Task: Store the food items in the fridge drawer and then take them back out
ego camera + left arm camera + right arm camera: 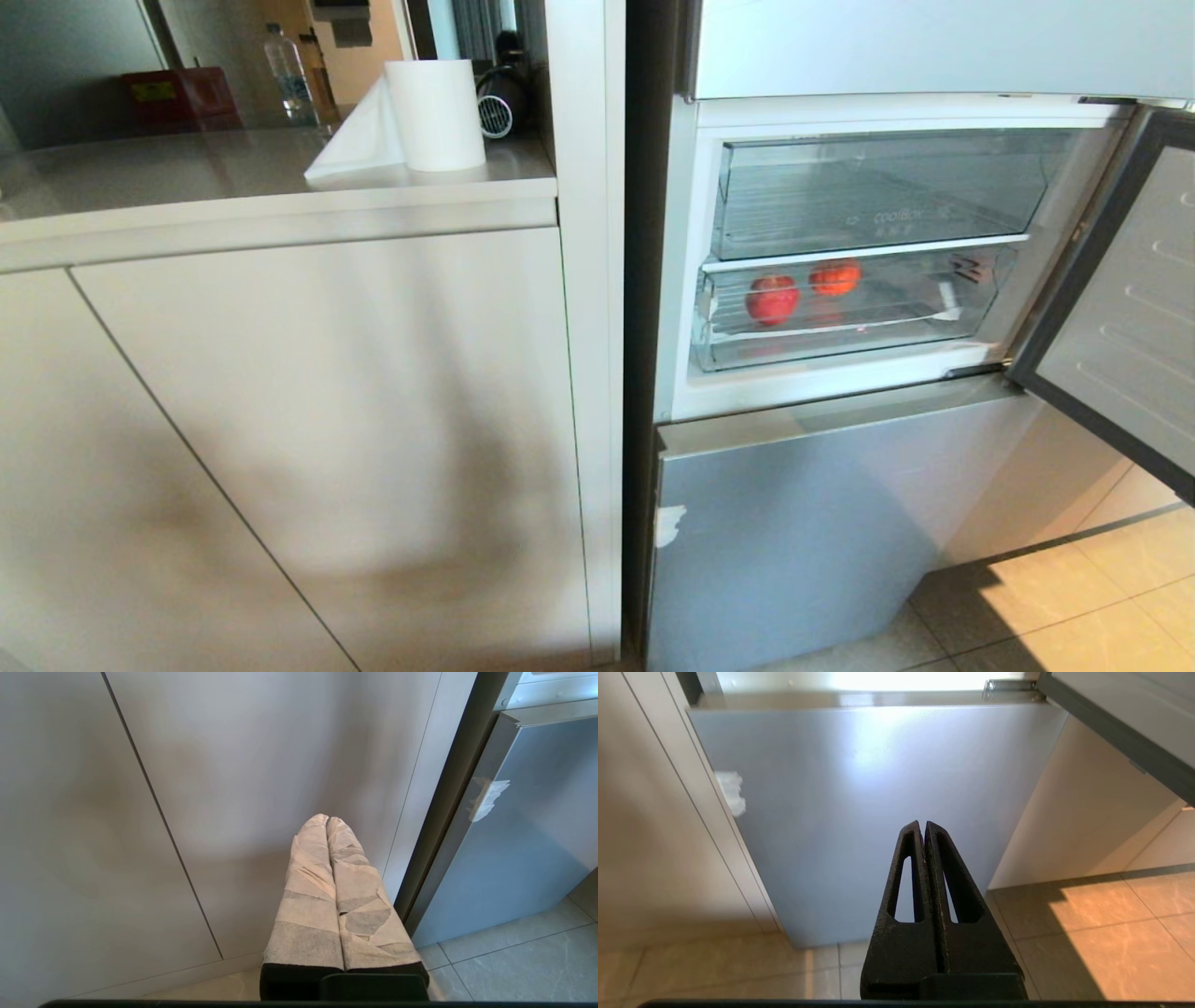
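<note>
Two red fruits (803, 287) sit in the fridge drawer (840, 345). Left gripper (327, 820) and right gripper (922, 825) hang low, jaws closed, empty.

Head looks down at fridge; right wrist faces its lower door (859, 812), left wrist the cabinet

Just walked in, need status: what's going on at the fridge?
Nothing is being handled. Two red fruits sit in the clear drawer, pushed in, with the fridge door open. Both claws are shut and empty, out of the head view: the left claw faces the cabinet, the right claw the lower fridge panel.
</note>
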